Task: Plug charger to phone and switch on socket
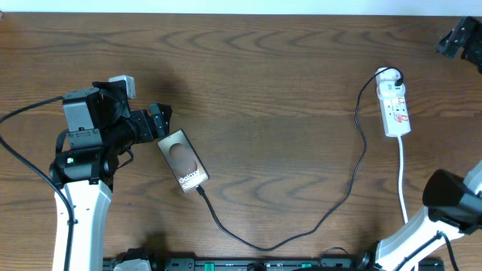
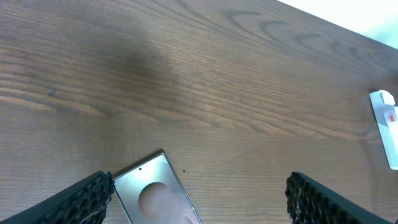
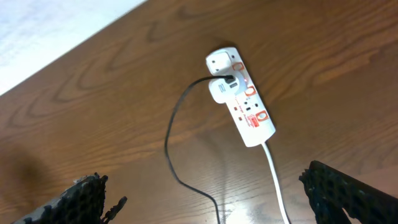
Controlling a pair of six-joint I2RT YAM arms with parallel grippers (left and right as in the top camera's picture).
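The phone point(image 1: 183, 158) lies face up on the table at the left, and its top end shows in the left wrist view point(image 2: 155, 193). The thin black charger cable point(image 1: 354, 173) runs from the phone's lower end, where its tip touches the phone, across the table to the white socket strip point(image 1: 395, 109). My left gripper point(image 1: 160, 124) is open and empty at the phone's upper end, and its left finger is beside the phone's edge point(image 2: 199, 186). My right gripper point(image 3: 205, 186) is open and empty, well short of the socket point(image 3: 249, 112). A white adapter point(image 3: 222, 87) sits in the socket.
The socket's white cord point(image 1: 403, 181) runs toward the front right, next to the right arm point(image 1: 452, 199). My right gripper point(image 1: 459, 38) is at the far right corner. The socket's end shows at the left wrist view's right edge point(image 2: 388, 124).
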